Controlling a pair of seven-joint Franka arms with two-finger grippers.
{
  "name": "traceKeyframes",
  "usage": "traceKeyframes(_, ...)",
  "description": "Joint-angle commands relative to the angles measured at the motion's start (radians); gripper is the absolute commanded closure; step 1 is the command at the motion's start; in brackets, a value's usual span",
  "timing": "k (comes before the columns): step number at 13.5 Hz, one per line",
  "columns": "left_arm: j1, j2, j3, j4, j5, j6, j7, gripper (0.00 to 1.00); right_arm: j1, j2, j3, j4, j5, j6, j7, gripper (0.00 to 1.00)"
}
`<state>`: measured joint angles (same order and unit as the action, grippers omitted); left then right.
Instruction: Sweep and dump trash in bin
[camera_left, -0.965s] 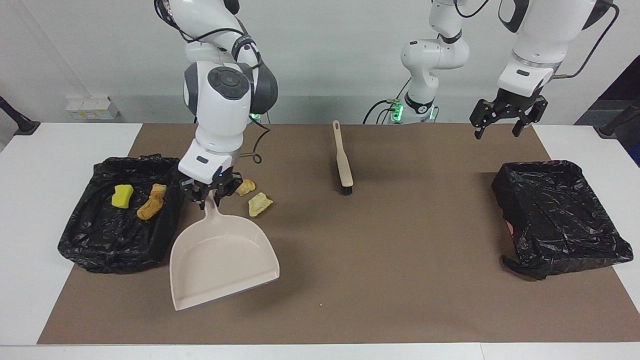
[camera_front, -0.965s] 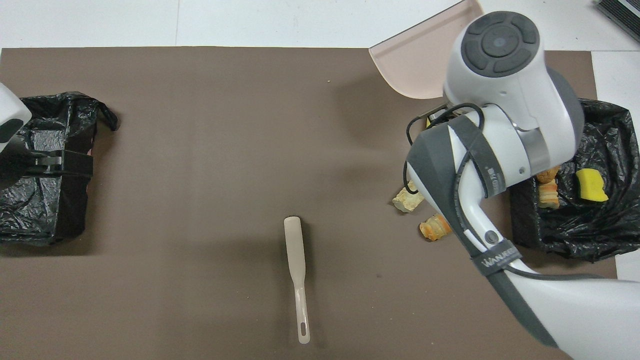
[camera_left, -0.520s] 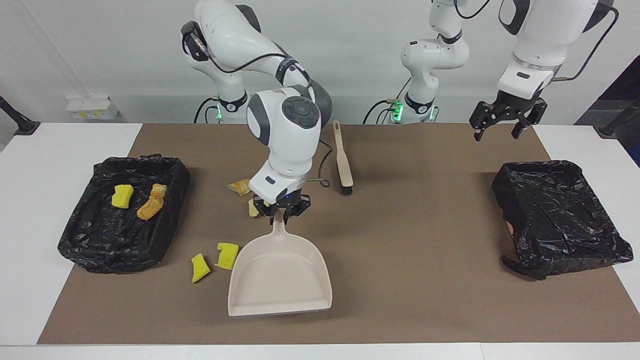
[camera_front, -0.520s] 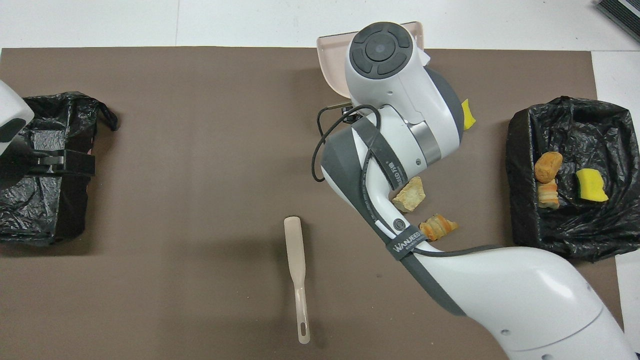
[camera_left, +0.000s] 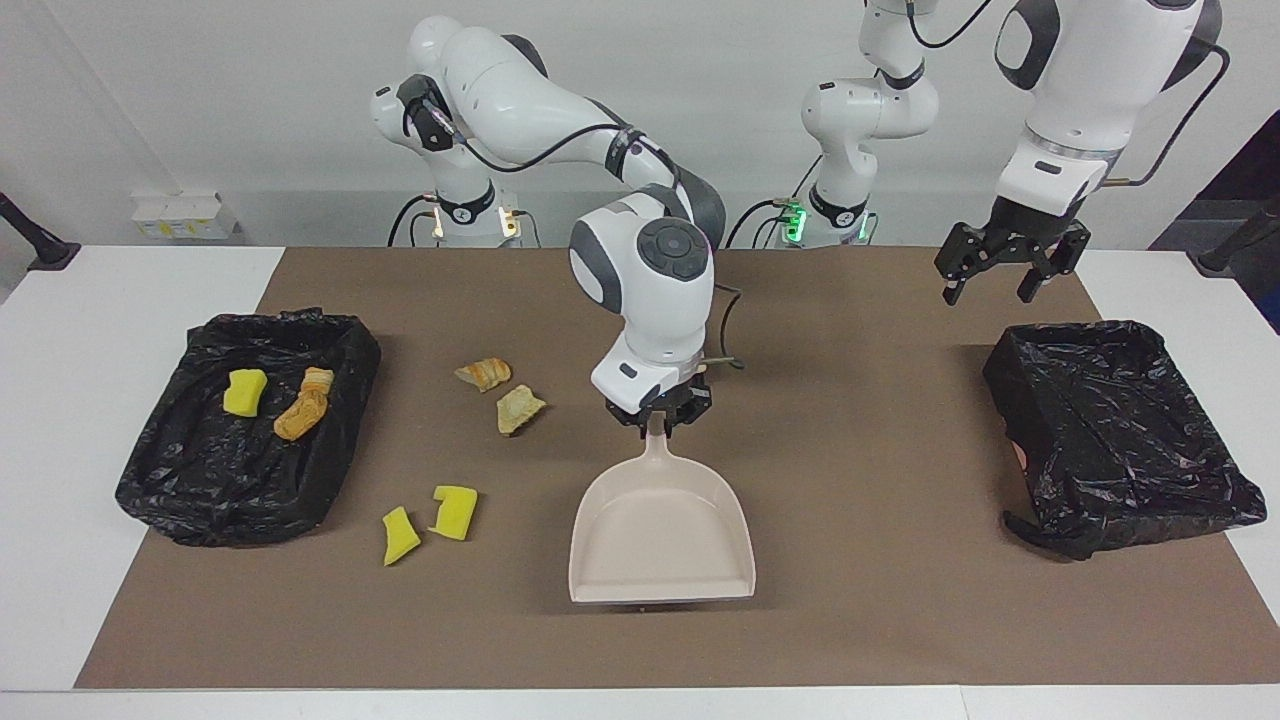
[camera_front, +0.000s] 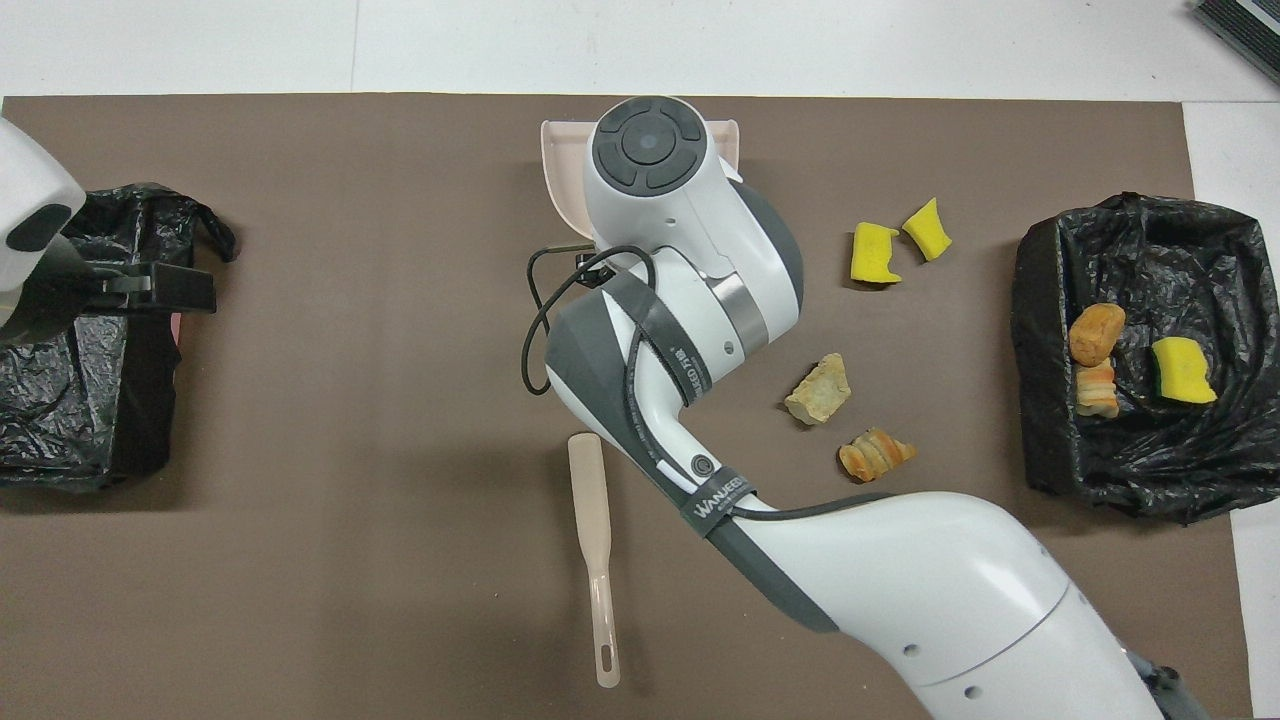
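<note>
My right gripper (camera_left: 658, 418) is shut on the handle of the pale pink dustpan (camera_left: 660, 545), which sits low at the middle of the brown mat, mouth away from the robots. The pan is empty; in the overhead view only its edge (camera_front: 562, 180) shows past my arm. Two yellow scraps (camera_left: 455, 510) (camera_front: 872, 252) and two tan lumps (camera_left: 520, 408) (camera_front: 820, 390) lie on the mat between the pan and the black-lined bin (camera_left: 200, 500) at the right arm's end. That bin (camera_front: 1130, 470) holds a yellow chunk (camera_left: 245, 391) and two orange-brown lumps (camera_left: 303, 415). My left gripper (camera_left: 990, 283) hangs open and empty.
A second black-lined bin (camera_left: 1120, 430) stands at the left arm's end, with my left gripper high up near its inner edge. The beige brush (camera_front: 592, 530) lies on the mat nearer to the robots than the dustpan; my right arm hides its bristles.
My right gripper has carried the dustpan from beside the bin at its end to the middle of the mat, uncovering the two yellow scraps. My left gripper has barely moved.
</note>
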<state>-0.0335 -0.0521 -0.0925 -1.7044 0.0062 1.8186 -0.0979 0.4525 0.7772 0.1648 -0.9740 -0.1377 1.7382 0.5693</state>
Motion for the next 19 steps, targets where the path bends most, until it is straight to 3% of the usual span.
traceKeyframes(1,0.015,0.050,-0.007,0.044,-0.018,0.021,0.004,0.00,0.003,0.043,0.021,0.049,0.036,0.012,0.018,1.00)
traceKeyframes(14,0.000,0.052,-0.009,0.051,-0.018,0.019,-0.006,0.00,0.066,0.077,0.022,0.012,0.043,0.033,0.069,0.98)
traceKeyframes(15,0.001,0.054,-0.010,0.054,-0.018,0.021,-0.006,0.00,0.066,0.076,0.022,0.011,0.043,0.029,0.069,0.93)
traceKeyframes(19,0.007,0.110,-0.010,0.116,-0.021,0.019,-0.006,0.00,0.054,0.063,0.021,0.001,0.043,0.033,0.072,0.58)
